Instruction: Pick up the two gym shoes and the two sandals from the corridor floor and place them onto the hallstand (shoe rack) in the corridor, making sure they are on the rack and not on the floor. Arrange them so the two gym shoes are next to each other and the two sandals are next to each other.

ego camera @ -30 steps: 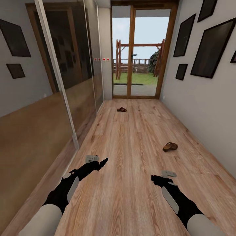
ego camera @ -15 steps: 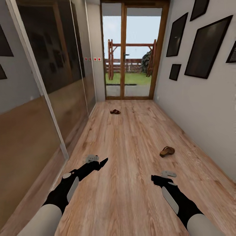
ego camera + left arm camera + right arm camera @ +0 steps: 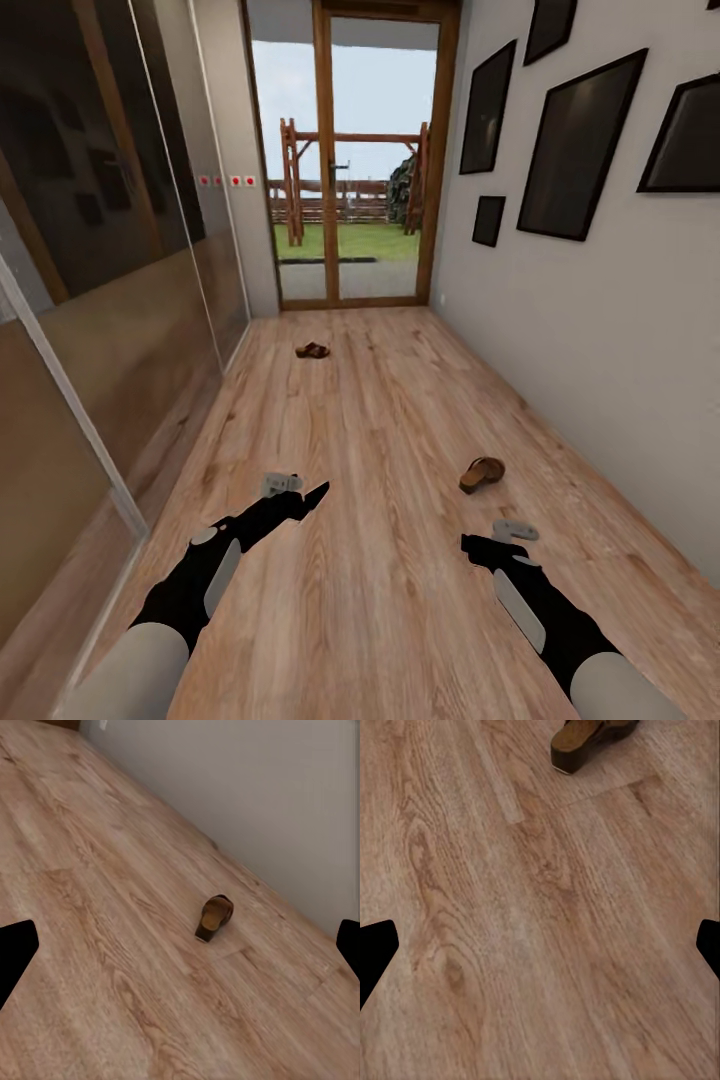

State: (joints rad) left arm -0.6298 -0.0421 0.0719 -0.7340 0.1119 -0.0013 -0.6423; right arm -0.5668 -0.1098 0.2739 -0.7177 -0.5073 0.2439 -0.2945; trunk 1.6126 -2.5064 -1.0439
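Observation:
Two dark brown sandals lie on the wood-plank corridor floor [image 3: 380, 600]. The near sandal [image 3: 482, 472] rests close to the right wall, a short way ahead of my right gripper [image 3: 468, 545]. It also appears as the sandal [image 3: 214, 917] in the left wrist view and the sandal [image 3: 585, 739] in the right wrist view. The far sandal [image 3: 312, 350] lies near the glass door. My left gripper [image 3: 318, 492] hangs over bare floor. Both grippers are open and hold nothing. The gym shoes and the hallstand are out of view.
A mirrored sliding wardrobe [image 3: 110, 300] runs along the left side. The right wall [image 3: 600, 340] carries dark picture frames [image 3: 580, 140]. A wood-framed glass door [image 3: 345, 170] closes the corridor's far end. Open floor stretches between the two sandals.
The camera has moved forward and turned, so the whole picture has shifted left and the near sandal looks closer. Both arms keep the same pose.

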